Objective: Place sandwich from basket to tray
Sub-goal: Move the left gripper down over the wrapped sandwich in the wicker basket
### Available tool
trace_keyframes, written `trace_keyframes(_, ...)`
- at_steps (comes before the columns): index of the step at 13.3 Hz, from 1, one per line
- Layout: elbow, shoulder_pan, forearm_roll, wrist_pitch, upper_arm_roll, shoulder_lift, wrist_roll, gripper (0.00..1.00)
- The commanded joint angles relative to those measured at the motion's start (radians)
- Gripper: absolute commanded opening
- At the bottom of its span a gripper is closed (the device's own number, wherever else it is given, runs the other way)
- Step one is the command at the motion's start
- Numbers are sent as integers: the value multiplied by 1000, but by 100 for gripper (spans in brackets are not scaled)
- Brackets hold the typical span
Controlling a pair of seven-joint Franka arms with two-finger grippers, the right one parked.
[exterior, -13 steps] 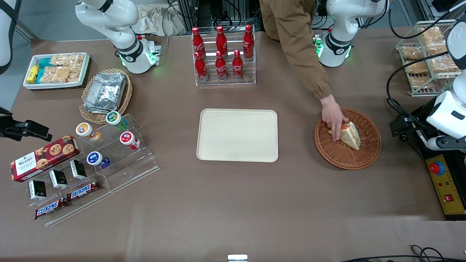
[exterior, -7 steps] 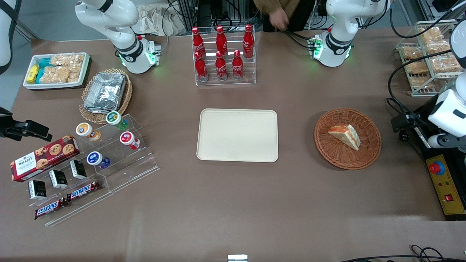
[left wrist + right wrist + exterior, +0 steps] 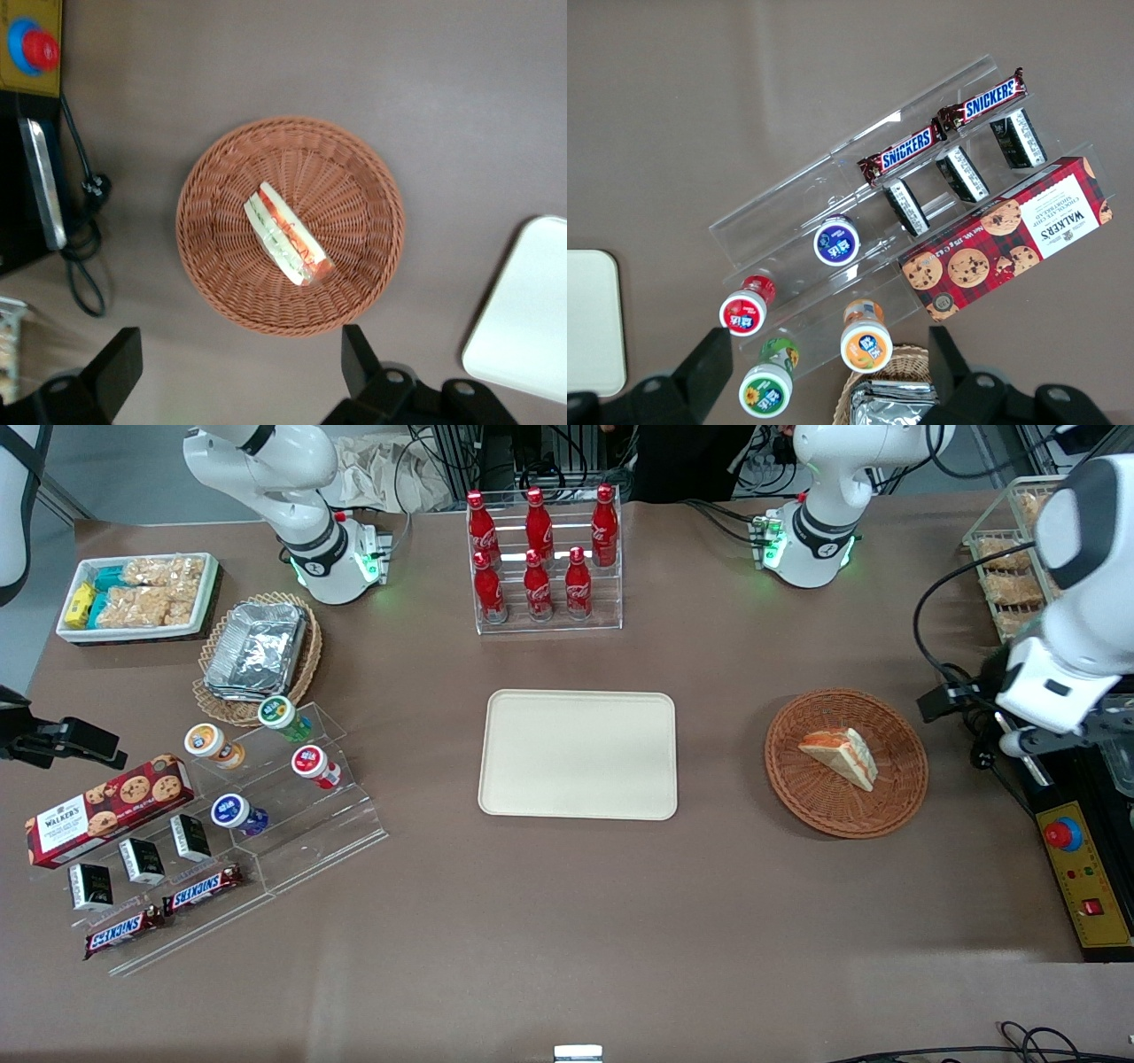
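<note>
1. Gripper (image 3: 239, 376) hangs spread wide and empty, high above the basket (image 3: 213, 266), leaving room to descend.
2. Sandwich (image 3: 288, 235) lies on its side mid-basket, under the gripper.
3. Tray (image 3: 532, 336) waits bare nearby.

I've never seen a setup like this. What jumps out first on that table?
Probably the small triangular sandwich of pale bread with orange-red filling, lying alone in a round reddish-brown wicker basket toward the working arm's end. Beside it, mid-table, sits a bare cream rectangular tray. The white arm's open gripper hangs above the table at the basket's edge, holding nothing, and a rack of red cola bottles stands farther from the camera.
</note>
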Motion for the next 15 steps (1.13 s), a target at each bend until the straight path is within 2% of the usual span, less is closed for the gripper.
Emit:
trace_keyframes(1,-159,-7,-19,106,1,-65,-243,100)
trace_keyframes(3,-188,-10,-34,173,0,-28,-445,100)
trace_keyframes(6,-245,-12,-62,285,0,34,-620,100)
trace_keyframes(15,-377,-21,-57,528,-2,142,-731,100)
